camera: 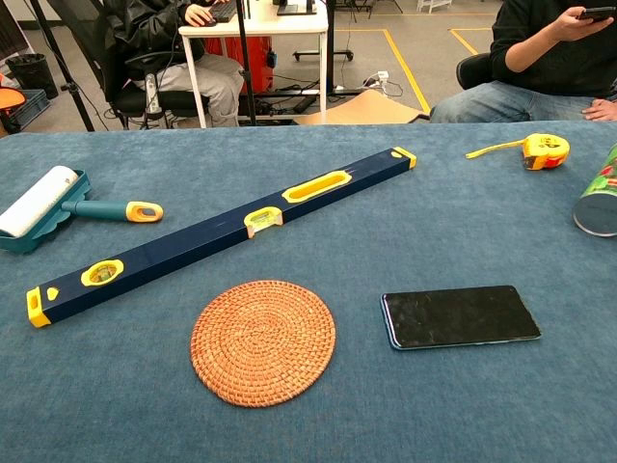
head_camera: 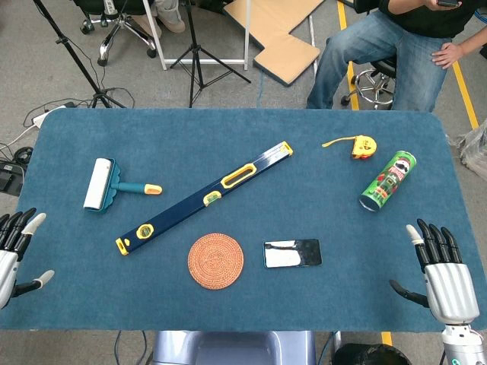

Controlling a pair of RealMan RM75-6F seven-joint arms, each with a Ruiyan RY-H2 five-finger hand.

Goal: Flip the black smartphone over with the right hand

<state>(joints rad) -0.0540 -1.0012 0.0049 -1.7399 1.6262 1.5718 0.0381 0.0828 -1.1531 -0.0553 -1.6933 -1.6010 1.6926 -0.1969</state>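
Note:
The black smartphone (head_camera: 292, 253) (camera: 460, 315) lies flat on the blue table, glossy dark face up, just right of a woven coaster. My right hand (head_camera: 443, 277) hovers at the table's front right corner, fingers spread and holding nothing, well to the right of the phone. At the front left edge my left hand (head_camera: 15, 251) is also spread and holds nothing. Neither hand shows in the chest view.
A round woven coaster (head_camera: 215, 261) (camera: 262, 341) sits left of the phone. A long navy and yellow spirit level (head_camera: 204, 198) (camera: 222, 229) runs diagonally. A lint roller (head_camera: 114, 187), yellow tape measure (head_camera: 361, 145) and green chip can (head_camera: 388, 180) lie farther back. A seated person (head_camera: 396, 46) is behind the table.

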